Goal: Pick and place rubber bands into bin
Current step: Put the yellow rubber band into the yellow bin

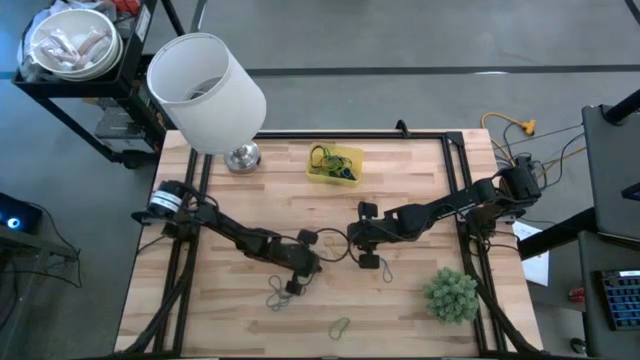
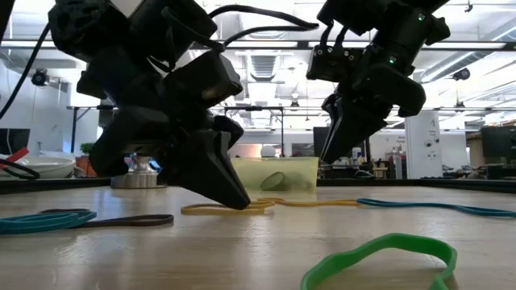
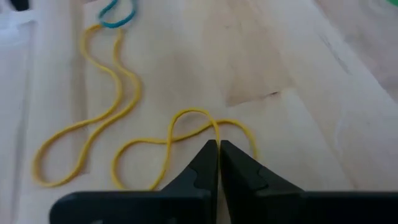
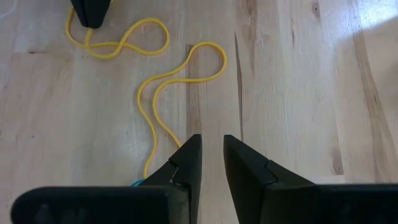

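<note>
A long yellow rubber band (image 3: 118, 93) lies twisted on the wooden table between my two grippers. My left gripper (image 3: 218, 144) is down at the table (image 2: 240, 200) and shut on that band. My right gripper (image 4: 211, 144) hangs open a little above the table (image 2: 330, 153), over a second yellow band, with bare wood between its fingers. More rubber bands lie loose: a green one (image 2: 387, 254), teal ones (image 2: 44, 219) (image 2: 435, 207) and a dark one (image 2: 129, 219). The yellow bin (image 1: 352, 155) stands at the far middle with bands in it. My left gripper pinches one strand of the yellow band (image 3: 215, 132) between its two fingertips, beside the place where the band crosses itself. The fingers slant down from the table's left side. The band lies slack on the table.
A big white lampshade (image 1: 205, 90) on a metal foot stands at the far left. A green plant ball (image 1: 452, 295) sits at the near right. Loose bands lie near the front edge (image 1: 340, 325) and by my left gripper (image 1: 285, 290).
</note>
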